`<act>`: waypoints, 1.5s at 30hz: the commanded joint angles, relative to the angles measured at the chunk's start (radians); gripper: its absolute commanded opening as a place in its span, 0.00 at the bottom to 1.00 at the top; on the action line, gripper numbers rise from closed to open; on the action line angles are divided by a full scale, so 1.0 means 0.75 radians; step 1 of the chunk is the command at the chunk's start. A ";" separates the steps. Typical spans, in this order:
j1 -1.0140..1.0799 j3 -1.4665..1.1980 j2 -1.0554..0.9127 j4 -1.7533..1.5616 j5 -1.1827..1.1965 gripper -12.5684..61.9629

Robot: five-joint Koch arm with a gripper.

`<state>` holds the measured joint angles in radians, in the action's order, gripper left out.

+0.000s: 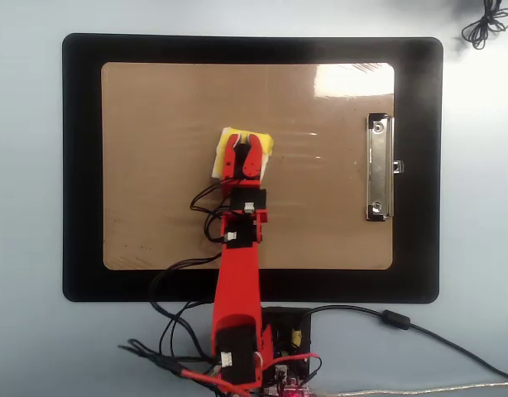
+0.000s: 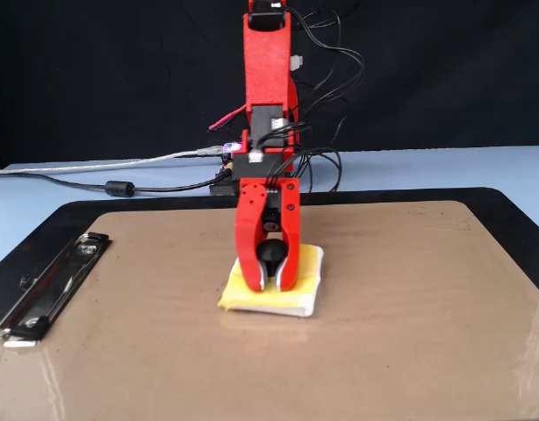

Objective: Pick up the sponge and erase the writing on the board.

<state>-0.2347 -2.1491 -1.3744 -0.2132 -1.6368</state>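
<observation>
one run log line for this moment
gripper: shut on sponge knob | sponge: flat on board, mid-board | writing: none visible | clip: untouched

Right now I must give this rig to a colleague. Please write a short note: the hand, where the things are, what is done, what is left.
Hand: shut on the black knob of the sponge.
Sponge: lies flat on the board, left of centre in the overhead view.
Clip: at the right short edge, untouched.
Done: sponge is gripped; no writing visible on the exposed board.
Left: check under the sponge, then lift it and set it down.
</observation>
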 commanded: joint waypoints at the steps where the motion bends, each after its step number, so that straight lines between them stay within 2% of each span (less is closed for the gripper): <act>1: -0.188 -0.027 -0.112 0.129 -0.295 0.06; 4: -0.454 -0.020 -0.278 0.344 -0.544 0.06; 8: -0.597 0.020 -0.389 0.511 -0.642 0.06; 17: -0.894 0.047 -0.387 0.524 -0.742 0.06; 35: -0.943 -0.061 -0.387 0.536 -0.789 0.06; 45: -1.027 -0.155 -0.382 0.524 -0.569 0.06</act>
<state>-0.9848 -2.2550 -1.6552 0.1657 -2.1000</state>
